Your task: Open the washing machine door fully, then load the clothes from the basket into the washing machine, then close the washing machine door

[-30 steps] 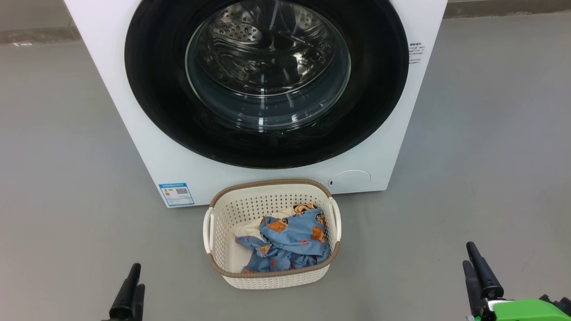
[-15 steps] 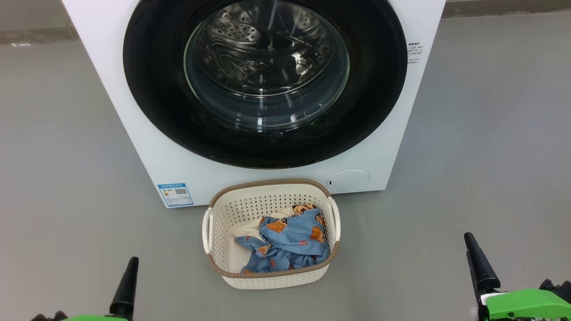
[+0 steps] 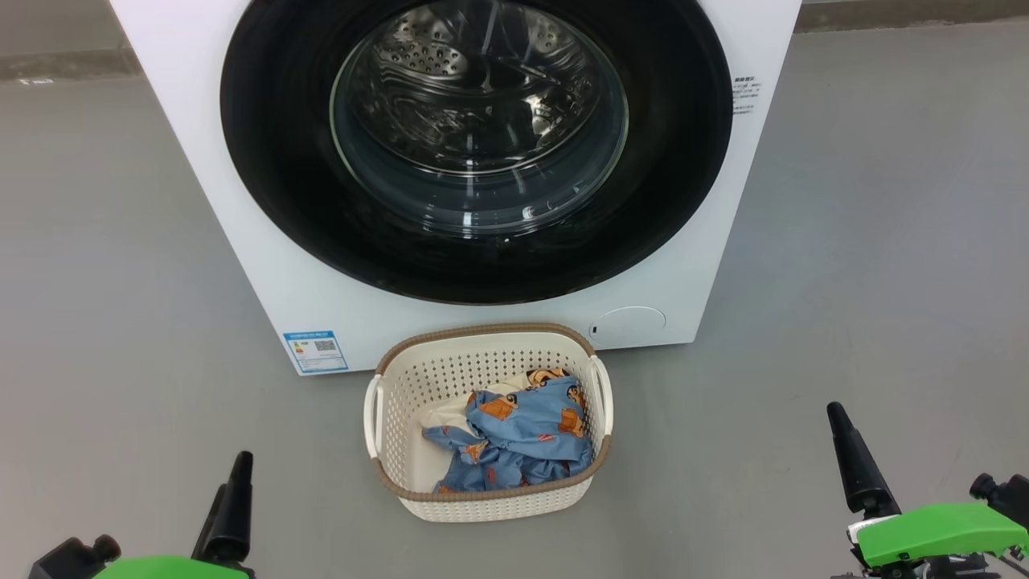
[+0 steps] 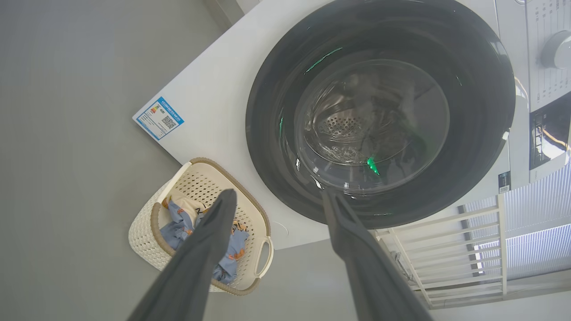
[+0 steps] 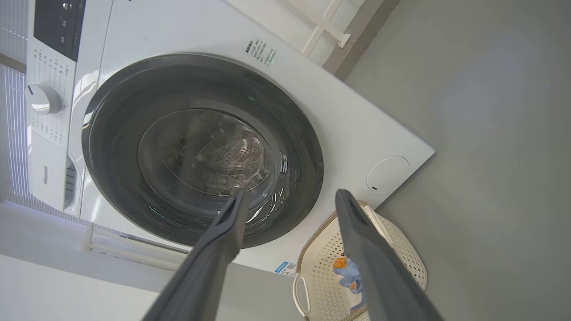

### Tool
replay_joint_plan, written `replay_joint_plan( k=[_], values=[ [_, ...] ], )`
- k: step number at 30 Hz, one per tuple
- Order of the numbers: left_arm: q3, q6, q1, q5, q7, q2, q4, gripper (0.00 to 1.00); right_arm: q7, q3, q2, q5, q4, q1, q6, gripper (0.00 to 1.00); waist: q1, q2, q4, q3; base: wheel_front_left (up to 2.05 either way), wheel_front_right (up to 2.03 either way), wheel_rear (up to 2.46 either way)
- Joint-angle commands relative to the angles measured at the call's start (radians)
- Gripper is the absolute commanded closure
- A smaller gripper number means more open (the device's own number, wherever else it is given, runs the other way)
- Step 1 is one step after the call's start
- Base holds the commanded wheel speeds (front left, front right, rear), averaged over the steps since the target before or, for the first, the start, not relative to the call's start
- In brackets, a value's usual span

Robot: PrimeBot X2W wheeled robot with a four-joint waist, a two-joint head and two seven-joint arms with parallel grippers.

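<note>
- Left gripper [image 4: 279, 194]: low at the lower left of the head view, long dark fingers pointing up toward the washing machine [image 3: 241, 241]. A green housing sits behind them at the bottom edge. Jaws spread wide, nothing between them.
- Left wrist view: the two fingers fan apart. One lies across the sight of the basket [image 3: 482, 507], the other across the lower edge of the door [image 3: 281, 201]. Neither touches anything.
- Right gripper [image 5: 291, 193]: lower right of the head view, a little higher than the left, fingers tilted up and slightly inward. Jaws wide apart and empty.
- Both grippers hang over the grey floor [image 3: 120, 281], well apart from the basket, one on each side.
- Door: shut flush against the white front. The steel drum shows through the glass bowl.
- Basket: on the floor just in front of the machine, between the blue label sticker [image 3: 315, 351] and the round filter cap [image 3: 631, 326].
- Clothes [image 3: 522, 434]: bunched inside the basket toward its right wall, blue bear print on top with cream fabric beneath at the left.
</note>
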Motion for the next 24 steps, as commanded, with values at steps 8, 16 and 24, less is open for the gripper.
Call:
replay_joint_plan(
  k=[8,16,24],
  values=[
    [0.016,-0.002,-0.040,0.155,-0.032,0.026,-0.038,0.00,-0.032,0.020,-0.028,-0.137,-0.048,-0.049,0.001,0.00,0.0000,0.0000,0.004,-0.001,0.00,0.00,0.00],
    [0.026,-0.003,-0.037,0.278,-0.056,0.023,-0.049,0.00,-0.055,0.038,-0.037,-0.241,-0.053,-0.054,0.001,0.00,0.0000,0.0000,0.002,-0.002,0.00,0.00,0.00],
    [0.018,-0.003,-0.033,0.388,-0.079,0.038,-0.064,0.00,-0.079,0.042,-0.053,-0.360,-0.048,-0.064,0.001,0.00,0.0000,0.0000,0.000,-0.004,0.00,0.00,0.00]
  ],
)
